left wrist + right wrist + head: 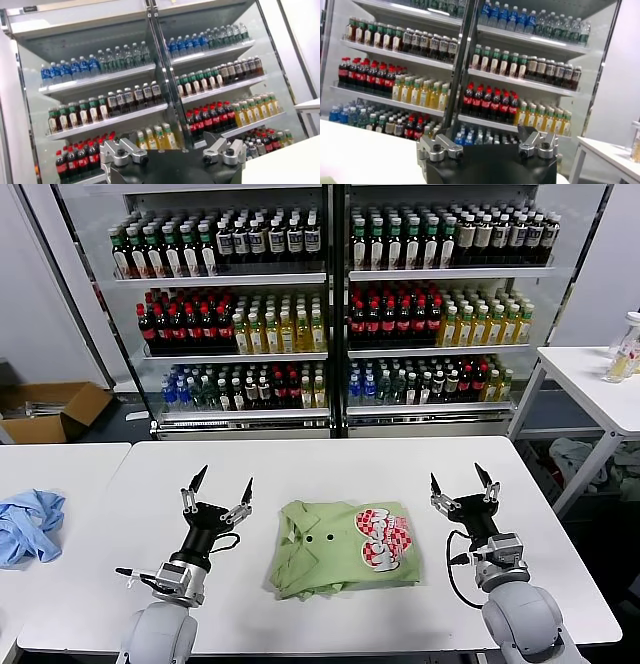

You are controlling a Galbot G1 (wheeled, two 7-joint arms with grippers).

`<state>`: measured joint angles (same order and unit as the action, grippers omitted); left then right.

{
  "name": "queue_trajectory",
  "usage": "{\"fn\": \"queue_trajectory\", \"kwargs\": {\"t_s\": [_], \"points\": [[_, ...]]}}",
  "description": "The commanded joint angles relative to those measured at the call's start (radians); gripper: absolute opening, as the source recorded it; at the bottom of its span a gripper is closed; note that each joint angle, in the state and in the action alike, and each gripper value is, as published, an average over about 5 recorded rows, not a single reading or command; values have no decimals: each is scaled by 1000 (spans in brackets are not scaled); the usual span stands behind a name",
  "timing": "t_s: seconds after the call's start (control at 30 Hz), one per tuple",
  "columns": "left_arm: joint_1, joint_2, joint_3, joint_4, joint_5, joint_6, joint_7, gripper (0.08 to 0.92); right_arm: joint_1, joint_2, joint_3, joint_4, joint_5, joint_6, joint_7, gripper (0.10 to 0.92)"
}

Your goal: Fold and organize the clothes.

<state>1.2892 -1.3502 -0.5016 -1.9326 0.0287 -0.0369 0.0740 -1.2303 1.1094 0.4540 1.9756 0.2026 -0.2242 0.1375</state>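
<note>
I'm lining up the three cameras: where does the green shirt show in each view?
Head view: the green shirt lies folded mid-table, between the left end effector and right end effector.
Left wrist view: not in it.
Right wrist view: just a sliver at the bottom left corner.
Shared landmark: the drinks cooler.

White table (330, 464) before me. One folded green shirt (345, 548) lies flat near its middle, checkered print and dark buttons up, between my two arms.
</note>
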Motion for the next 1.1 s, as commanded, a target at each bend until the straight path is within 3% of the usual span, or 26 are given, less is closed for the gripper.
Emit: {"fn": "queue_trajectory", "kwargs": {"t_s": [0.03, 0.4, 0.87, 1.1], "points": [[-3, -19, -5, 5, -12, 30, 3, 823, 20, -16, 8, -55, -19, 43, -8, 823], [33, -15, 6, 5, -28, -72, 10, 823, 14, -45, 38, -79, -51, 77, -29, 823], [22, -47, 7, 5, -21, -94, -37, 823, 40, -85, 22, -128, -58, 126, -24, 823], [23, -62, -6, -1, 29, -66, -11, 823, 42, -96, 13, -129, -85, 93, -2, 823]]}}
